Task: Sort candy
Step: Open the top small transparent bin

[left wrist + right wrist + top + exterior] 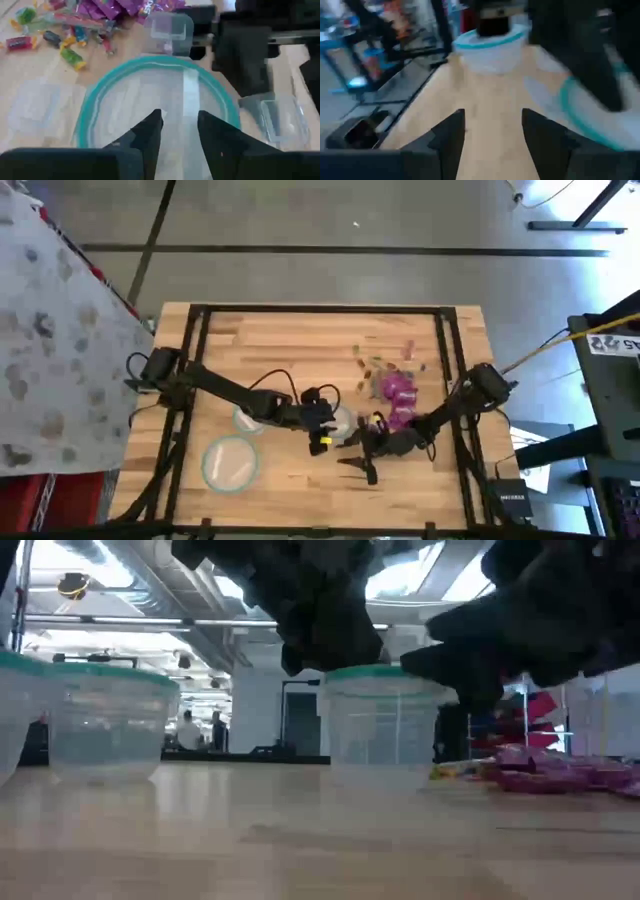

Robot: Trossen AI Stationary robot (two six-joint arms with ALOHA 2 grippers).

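The candy, a heap of magenta-purple packets (400, 392) with small coloured pieces (372, 365) beside it, lies on the table's right half; it also shows in the left wrist view (75, 30). My left gripper (179, 136) is partly closed over a clear bowl with a teal rim (100, 100); from above it is at mid table (333, 430). My right gripper (492, 135) is open over bare wood near the front edge (363, 463), pointing toward the bowls.
Two more clear teal-rimmed bowls stand on the table's left half (230, 463) (250, 420). Small clear square latch flaps stick out around the middle bowl. A black frame runs along the table's edges (200, 360).
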